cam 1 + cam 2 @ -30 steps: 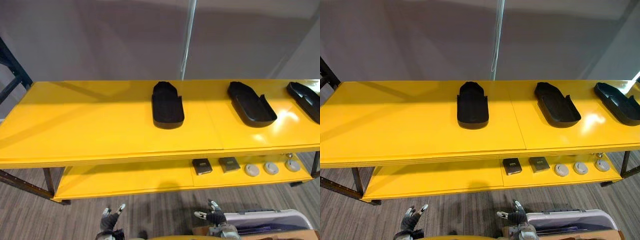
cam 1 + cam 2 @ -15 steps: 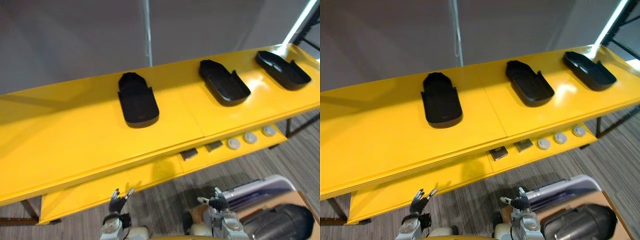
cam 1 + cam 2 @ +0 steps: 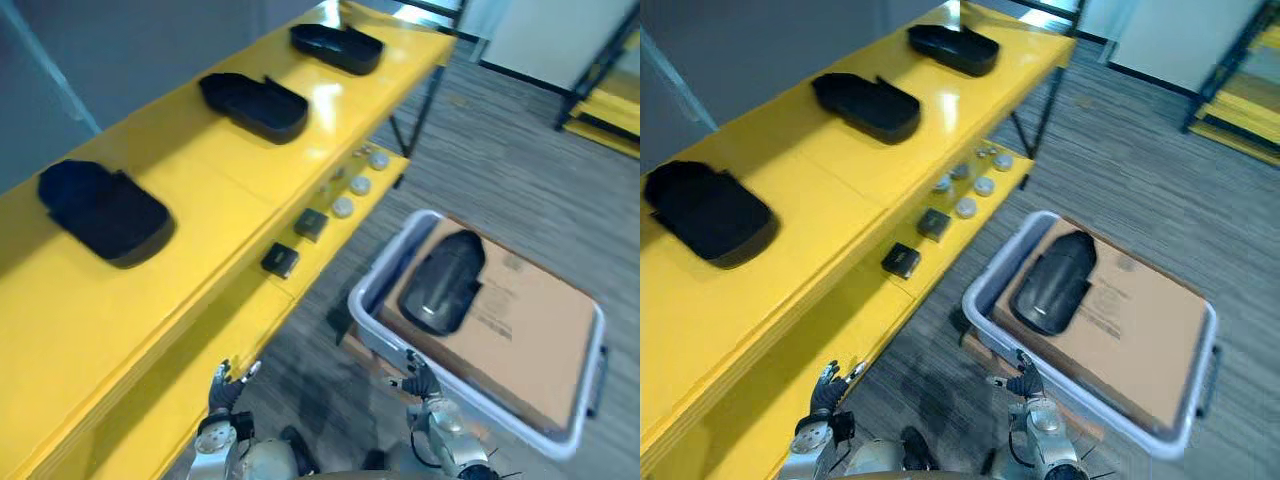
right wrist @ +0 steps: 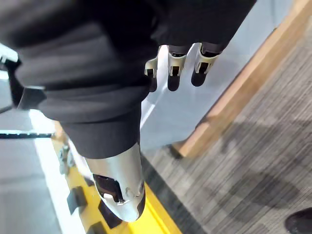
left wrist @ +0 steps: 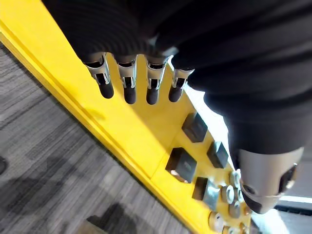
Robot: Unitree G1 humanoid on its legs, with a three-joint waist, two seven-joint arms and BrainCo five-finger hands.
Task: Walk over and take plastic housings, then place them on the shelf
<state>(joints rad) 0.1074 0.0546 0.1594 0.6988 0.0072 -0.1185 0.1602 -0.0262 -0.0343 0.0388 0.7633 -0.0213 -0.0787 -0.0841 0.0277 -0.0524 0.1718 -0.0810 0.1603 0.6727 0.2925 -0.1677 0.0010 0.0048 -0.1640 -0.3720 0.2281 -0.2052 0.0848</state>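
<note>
A black plastic housing (image 3: 443, 282) lies on a cardboard box (image 3: 525, 325) inside a pale grey bin (image 3: 371, 285) on the floor. Three more black housings (image 3: 101, 211) (image 3: 254, 104) (image 3: 336, 47) lie spaced along the top of the yellow shelf (image 3: 200, 230). My left hand (image 3: 226, 385) hangs low beside the shelf's lower board, fingers straight and holding nothing, its fingers (image 5: 128, 88) over that yellow board. My right hand (image 3: 421, 378) hangs low just before the bin's near wall, fingers (image 4: 173, 74) relaxed and holding nothing.
Small dark blocks (image 3: 281, 260) (image 3: 311, 224) and round grey discs (image 3: 343, 207) sit on the lower shelf board (image 3: 150, 400). Striped grey carpet (image 3: 500, 170) spreads past the bin. Another yellow rack (image 3: 608, 132) stands far right.
The camera has swung to the right: the shelf now runs along the left and the bin with its housing has come fully into view. Both hands stay low and hold nothing.
</note>
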